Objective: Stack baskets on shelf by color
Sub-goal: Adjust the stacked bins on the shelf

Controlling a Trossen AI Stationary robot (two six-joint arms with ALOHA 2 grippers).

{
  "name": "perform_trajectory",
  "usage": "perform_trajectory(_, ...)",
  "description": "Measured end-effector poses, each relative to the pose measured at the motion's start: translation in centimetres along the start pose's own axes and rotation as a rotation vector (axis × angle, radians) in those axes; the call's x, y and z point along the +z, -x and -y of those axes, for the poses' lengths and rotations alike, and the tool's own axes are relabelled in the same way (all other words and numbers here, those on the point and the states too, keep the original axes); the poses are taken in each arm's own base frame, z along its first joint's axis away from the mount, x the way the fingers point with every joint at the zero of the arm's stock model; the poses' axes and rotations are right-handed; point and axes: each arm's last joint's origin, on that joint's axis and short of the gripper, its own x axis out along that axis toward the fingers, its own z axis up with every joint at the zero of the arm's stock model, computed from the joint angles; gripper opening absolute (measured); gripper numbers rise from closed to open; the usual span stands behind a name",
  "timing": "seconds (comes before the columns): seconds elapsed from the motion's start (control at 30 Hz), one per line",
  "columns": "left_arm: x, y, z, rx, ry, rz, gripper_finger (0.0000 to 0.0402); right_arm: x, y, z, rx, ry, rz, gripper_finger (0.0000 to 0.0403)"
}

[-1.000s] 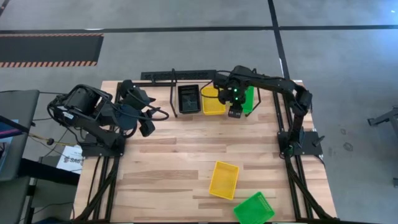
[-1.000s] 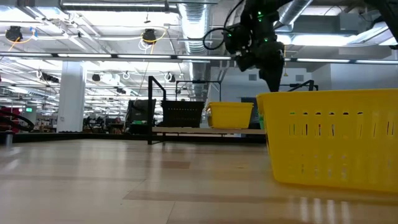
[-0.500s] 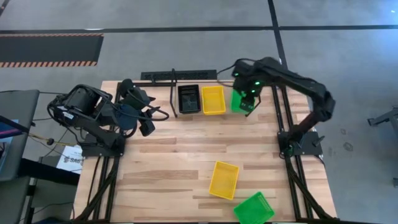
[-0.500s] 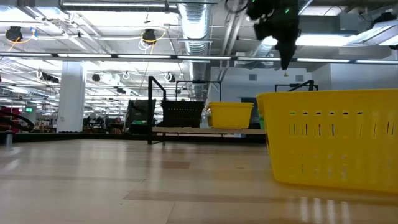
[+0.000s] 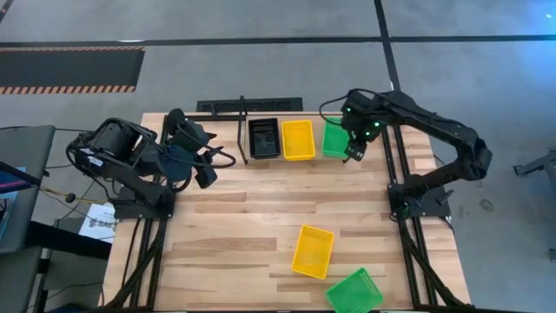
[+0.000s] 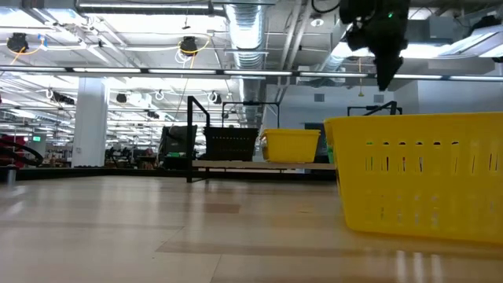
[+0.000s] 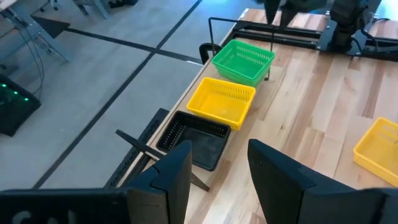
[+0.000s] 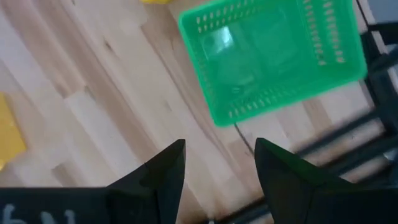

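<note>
Three baskets sit abreast on the shelf (image 5: 248,105) at the far edge of the table (image 5: 252,217): a black one (image 5: 263,138), a yellow one (image 5: 298,139) and a green one (image 5: 334,139). Two more lie loose near the front edge, a yellow basket (image 5: 313,250) and a green basket (image 5: 354,291), just beside each other. That makes five baskets visible: one black, two yellow, two green, though stacked ones could be nested unseen. The right gripper (image 5: 352,154) hangs by the shelved green basket, fingers apart and empty. The left gripper (image 5: 207,176) waits at the table's left side, also open and empty. These look like light, stiff plastic bins; I'd pinch the flared rim on a long side, since the mesh walls may flex.
</note>
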Motion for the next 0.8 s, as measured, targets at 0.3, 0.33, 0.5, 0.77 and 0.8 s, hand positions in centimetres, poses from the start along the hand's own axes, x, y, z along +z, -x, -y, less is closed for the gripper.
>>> perform_trajectory(0.3,0.0,0.0,0.0,-0.002,0.010,-0.001,0.0146,2.9,-4.6,-1.4,0.120,0.095,-0.055,0.0206)
perform_trajectory(0.33,0.0,0.0,0.0,-0.002,0.011,-0.001,0.0146,3.2,-5.0,-1.6,0.121,0.116,-0.058,0.0205)
perform_trajectory(0.5,0.0,0.0,0.0,-0.002,0.011,-0.001,0.0146,4.2,-7.0,-2.2,0.127,0.204,-0.093,0.0206)
perform_trajectory(0.77,0.0,0.0,0.0,-0.003,0.012,-0.001,0.0146,5.1,-9.2,-1.7,0.084,0.280,-0.147,0.0203)
perform_trajectory(0.8,0.0,0.0,0.0,-0.003,0.012,-0.001,0.0146,5.2,-9.4,-1.6,0.083,0.282,-0.146,0.0201)
